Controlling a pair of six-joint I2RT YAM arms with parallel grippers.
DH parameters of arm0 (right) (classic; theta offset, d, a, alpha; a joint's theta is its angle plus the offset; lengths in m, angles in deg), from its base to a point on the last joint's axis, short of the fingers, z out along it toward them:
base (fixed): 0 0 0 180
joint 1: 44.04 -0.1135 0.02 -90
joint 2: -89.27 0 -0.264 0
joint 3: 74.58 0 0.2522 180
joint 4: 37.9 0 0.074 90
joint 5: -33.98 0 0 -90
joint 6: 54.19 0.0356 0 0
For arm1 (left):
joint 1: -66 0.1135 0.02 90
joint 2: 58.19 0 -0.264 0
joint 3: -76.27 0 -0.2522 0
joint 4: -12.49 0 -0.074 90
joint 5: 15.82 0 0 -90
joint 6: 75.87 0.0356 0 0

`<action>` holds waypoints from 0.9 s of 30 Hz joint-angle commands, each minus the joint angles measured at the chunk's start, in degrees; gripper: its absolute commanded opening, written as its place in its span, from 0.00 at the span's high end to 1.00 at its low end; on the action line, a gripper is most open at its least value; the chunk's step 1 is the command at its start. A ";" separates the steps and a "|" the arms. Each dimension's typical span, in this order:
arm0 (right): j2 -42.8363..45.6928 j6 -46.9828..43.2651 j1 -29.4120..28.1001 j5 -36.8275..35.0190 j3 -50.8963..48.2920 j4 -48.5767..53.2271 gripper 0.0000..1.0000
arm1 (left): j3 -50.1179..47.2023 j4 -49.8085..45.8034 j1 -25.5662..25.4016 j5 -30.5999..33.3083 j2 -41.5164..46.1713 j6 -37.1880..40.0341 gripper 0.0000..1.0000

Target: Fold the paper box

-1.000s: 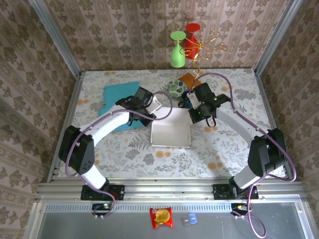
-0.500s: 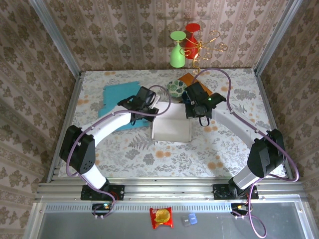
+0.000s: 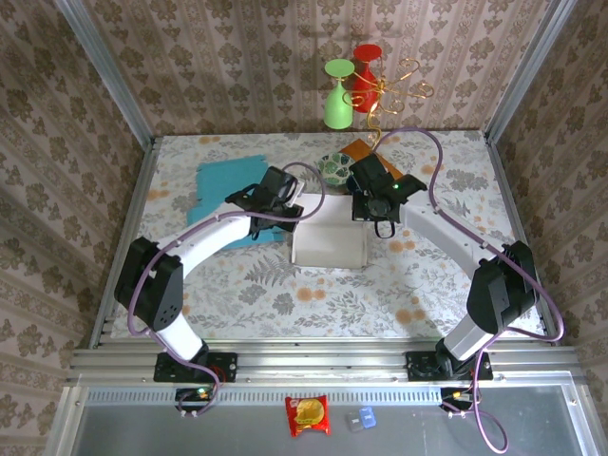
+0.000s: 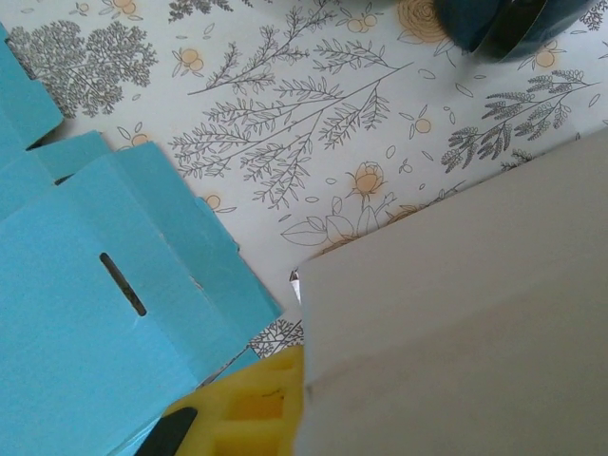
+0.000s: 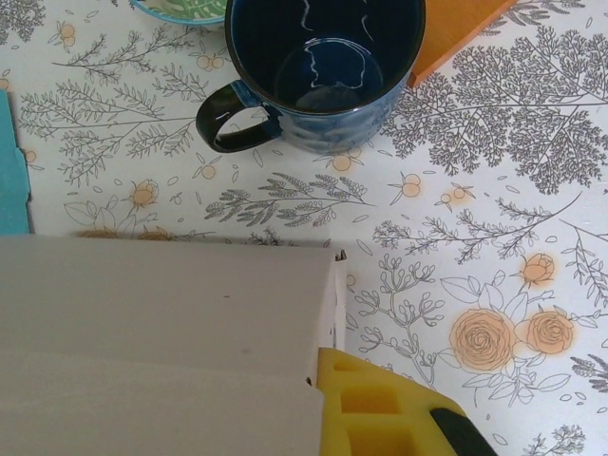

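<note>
Paper box (image 3: pixel 328 245): mid-table, in front of you.
Left gripper (image 3: pixel 295 213): at its far left corner.
Right gripper (image 3: pixel 366 216): at its far right corner.
Cardboard sheet (image 3: pixel 220 185): just left of the box.
Mug (image 5: pixel 323 57): behind the box.
Dish (image 3: pixel 332 169): behind your mug, leftward.

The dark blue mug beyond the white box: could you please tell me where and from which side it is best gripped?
Grip the mug by its rim wall, coming straight down with one finger inside. It stands upright, mouth open, and the handle loop looks too tight for fingers.
</note>
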 commanded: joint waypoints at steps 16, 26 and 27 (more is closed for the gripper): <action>14.82 6.07 -8.58 -5.06 -21.09 -22.65 1.00 | -19.62 23.78 -2.55 -2.94 8.28 -8.01 1.00; 14.44 5.71 -8.98 -5.36 -22.20 -24.25 1.00 | -19.18 22.90 -4.71 -1.13 6.62 -11.17 1.00; 14.51 5.71 -9.04 -5.20 -22.67 -24.57 1.00 | -19.85 23.29 -4.80 -0.86 6.65 -11.27 1.00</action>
